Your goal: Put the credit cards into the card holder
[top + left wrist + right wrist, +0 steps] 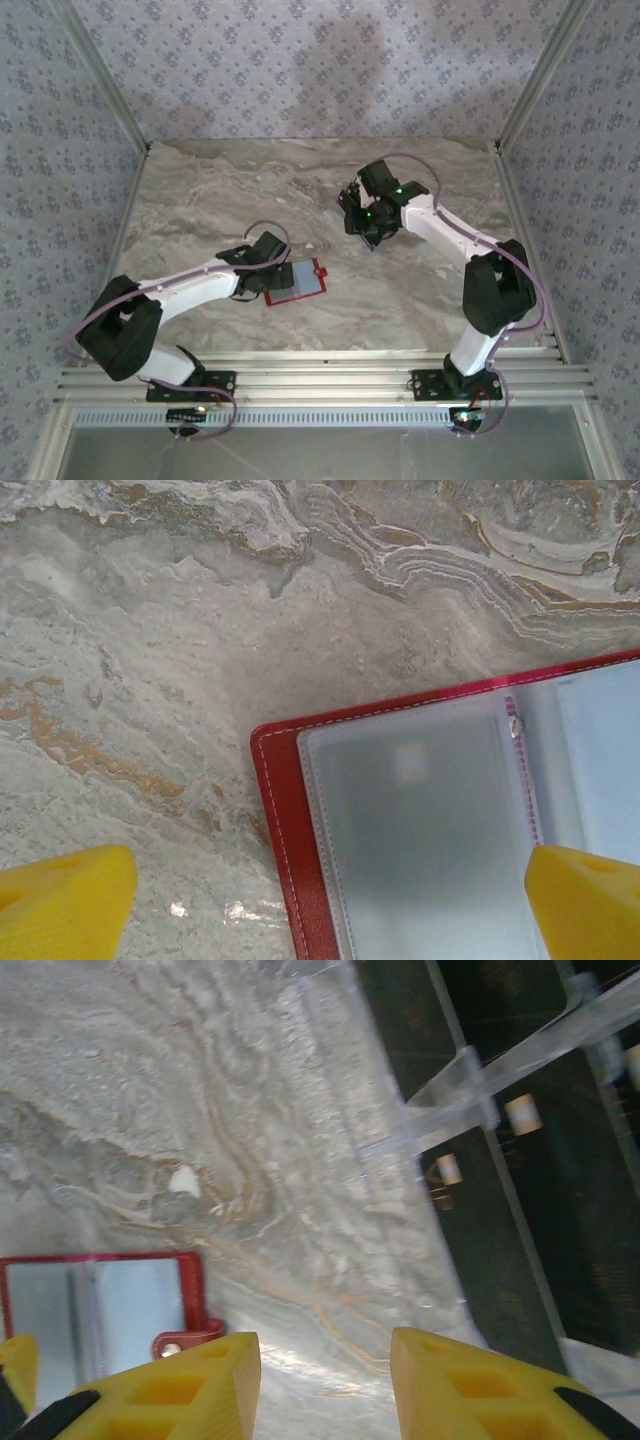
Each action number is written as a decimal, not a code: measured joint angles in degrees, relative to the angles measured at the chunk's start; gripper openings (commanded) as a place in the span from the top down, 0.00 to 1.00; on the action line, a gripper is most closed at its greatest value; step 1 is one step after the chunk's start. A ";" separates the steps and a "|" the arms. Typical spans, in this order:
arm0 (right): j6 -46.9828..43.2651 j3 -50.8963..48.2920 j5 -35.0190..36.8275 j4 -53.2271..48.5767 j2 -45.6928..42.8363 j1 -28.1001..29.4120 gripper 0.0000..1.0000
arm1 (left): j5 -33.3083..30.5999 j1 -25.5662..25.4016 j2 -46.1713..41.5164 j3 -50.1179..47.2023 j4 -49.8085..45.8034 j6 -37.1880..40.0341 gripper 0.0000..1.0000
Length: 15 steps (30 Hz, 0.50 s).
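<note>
The card holder is a red wallet lying open on the marble table, pale plastic pockets facing up. My left gripper sits at its left edge. In the left wrist view that gripper is open wide, with the wallet's red border and an empty clear pocket below it, and one yellow finger over the wallet. My right gripper hovers at the back right, apart from the wallet. It is open with bare marble between its fingers. The wallet lies at lower left there. The black credit cards are at upper right.
The marble table ends at a metal rail in front and frame posts at the sides. In the right wrist view a clear rack of black cards stands on the table.
</note>
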 measured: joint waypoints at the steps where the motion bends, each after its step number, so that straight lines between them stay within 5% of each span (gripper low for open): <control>1: -0.57 0.44 0.66 -0.37 0.11 -0.20 0.59 | -0.35 -0.11 0.17 0.00 0.00 -0.02 0.00; 15: -4.24 3.54 7.15 -3.65 4.55 -0.37 0.59 | -3.30 -0.37 0.68 -2.43 -1.14 -1.33 0.00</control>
